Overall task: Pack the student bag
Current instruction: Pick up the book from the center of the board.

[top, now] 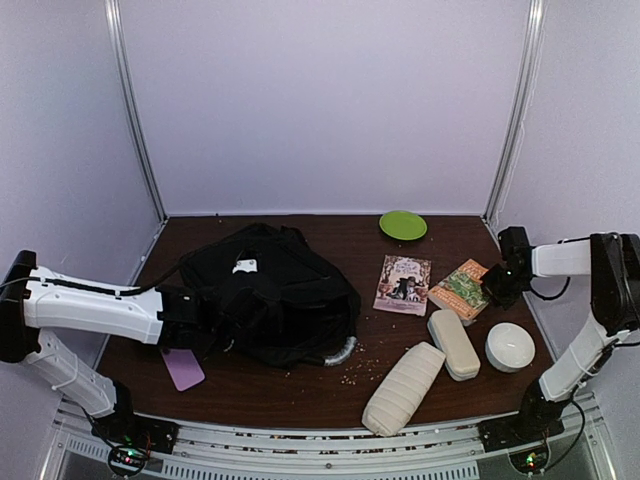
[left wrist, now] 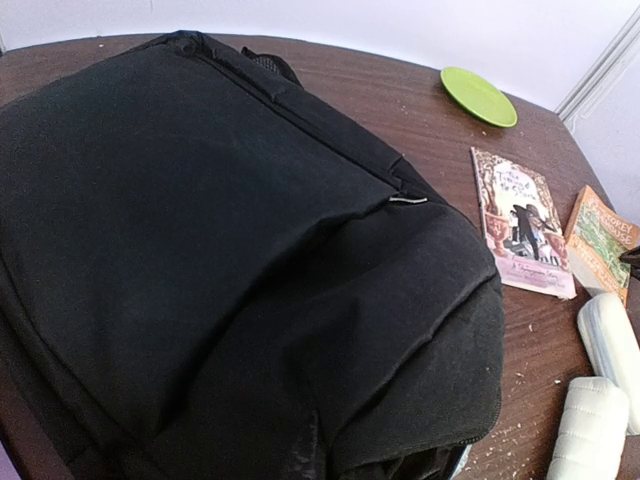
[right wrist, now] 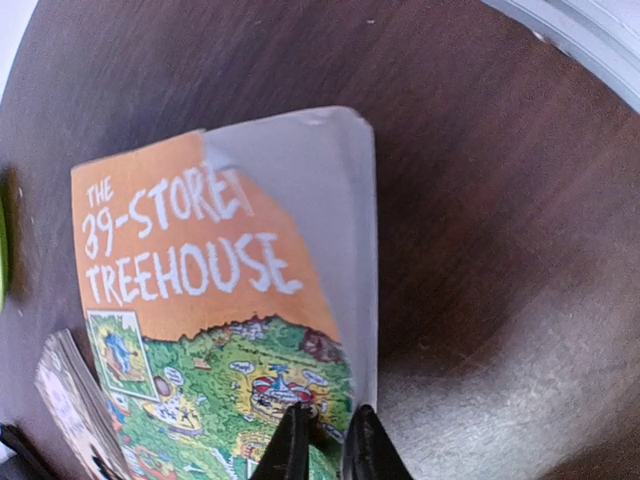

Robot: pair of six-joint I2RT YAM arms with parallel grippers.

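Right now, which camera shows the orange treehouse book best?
The right wrist view: the orange treehouse book fills it, with the title readable. The top view shows it small, far right. The left wrist view catches it at its right edge, partly cut off.

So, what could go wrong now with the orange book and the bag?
The right jaws seem to pinch only the curled cover of the orange book; it may tear or slip out when lifted. The bag lies slumped, its mouth barely open, so the book may catch there.
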